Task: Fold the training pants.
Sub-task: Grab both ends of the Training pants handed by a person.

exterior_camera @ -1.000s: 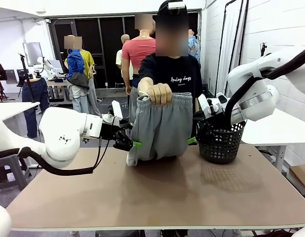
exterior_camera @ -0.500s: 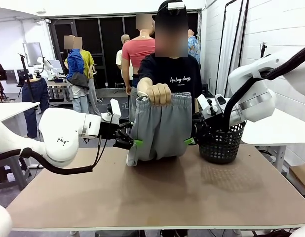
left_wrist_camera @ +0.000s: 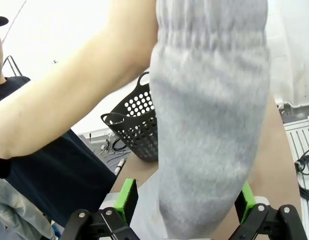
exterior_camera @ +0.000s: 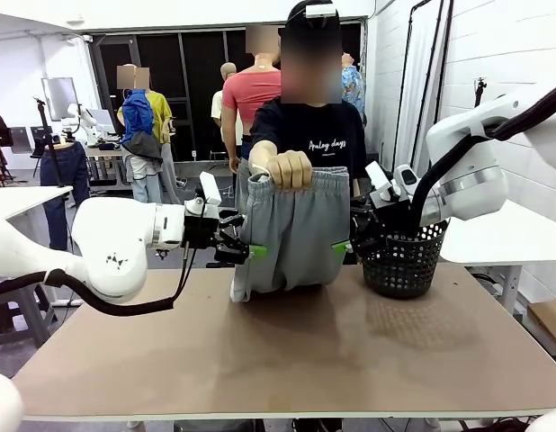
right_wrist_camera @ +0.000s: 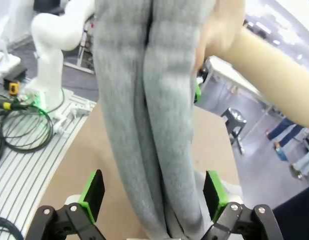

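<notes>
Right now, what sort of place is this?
Likely a robotics lab or test workshop: a white left arm and right arm at a table, cables on a slotted metal plate, and a person's hand holding up grey pants.

Soft matt jersey training pants (exterior_camera: pixel 291 229), perforated plastic basket (exterior_camera: pixel 402 261), matt brown tabletop (exterior_camera: pixel 287 351).

The place is a robotics lab set up for handling clothes. The brown counter (exterior_camera: pixel 287 360) is bare and workmanlike. Below the right end effector (right_wrist_camera: pixel 153 194), a slotted aluminium base plate (right_wrist_camera: pixel 39 150) carries loose cables (right_wrist_camera: pixel 14 125) and the bolted foot of the left arm (right_wrist_camera: pixel 49 45). Far behind the left end effector (exterior_camera: pixel 245 247) are a tripod (exterior_camera: pixel 46 126), a white side table (exterior_camera: pixel 26 198) and dark glazed doors (exterior_camera: pixel 183 72). Behind the right end effector, a clothes rail (exterior_camera: pixel 444 54) stands by a white brick wall (exterior_camera: pixel 512 45).
</notes>
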Motion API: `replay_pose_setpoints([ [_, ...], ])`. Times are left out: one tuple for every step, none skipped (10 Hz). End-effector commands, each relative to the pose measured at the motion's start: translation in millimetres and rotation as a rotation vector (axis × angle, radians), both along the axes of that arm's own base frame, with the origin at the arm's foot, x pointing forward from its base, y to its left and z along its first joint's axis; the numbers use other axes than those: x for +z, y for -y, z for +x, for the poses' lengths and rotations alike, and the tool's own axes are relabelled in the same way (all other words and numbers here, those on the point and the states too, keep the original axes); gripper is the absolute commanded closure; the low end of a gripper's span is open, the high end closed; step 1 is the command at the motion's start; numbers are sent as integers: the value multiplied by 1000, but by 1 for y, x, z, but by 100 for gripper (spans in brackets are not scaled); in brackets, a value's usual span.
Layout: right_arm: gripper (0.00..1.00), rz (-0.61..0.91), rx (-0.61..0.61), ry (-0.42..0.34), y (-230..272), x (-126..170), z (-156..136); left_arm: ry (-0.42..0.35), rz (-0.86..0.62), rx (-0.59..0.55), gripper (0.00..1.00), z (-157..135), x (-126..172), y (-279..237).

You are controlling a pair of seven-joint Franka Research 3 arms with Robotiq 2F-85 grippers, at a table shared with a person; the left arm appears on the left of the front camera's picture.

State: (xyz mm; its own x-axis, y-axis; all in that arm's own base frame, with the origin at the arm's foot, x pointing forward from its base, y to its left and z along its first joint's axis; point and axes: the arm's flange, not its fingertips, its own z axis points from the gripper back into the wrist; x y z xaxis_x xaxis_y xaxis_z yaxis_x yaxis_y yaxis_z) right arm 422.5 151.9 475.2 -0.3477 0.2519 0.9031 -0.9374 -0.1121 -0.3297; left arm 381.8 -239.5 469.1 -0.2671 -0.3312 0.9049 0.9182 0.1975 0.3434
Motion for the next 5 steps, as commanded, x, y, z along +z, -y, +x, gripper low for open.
replay_pose_setpoints([
  [0,76,31,14,-3,3,-6,-27,-68,5,0,3,9,9],
  [0,89,35,10,-5,6,-8,-36,-80,4,0,1,15,11],
  [0,110,48,0,-6,8,-10,-42,-94,9,0,-3,19,13],
  [0,126,60,-1,-8,10,-10,-41,-111,9,0,-5,23,14],
  [0,138,67,-5,-8,10,-9,-38,-116,9,0,-8,27,16],
])
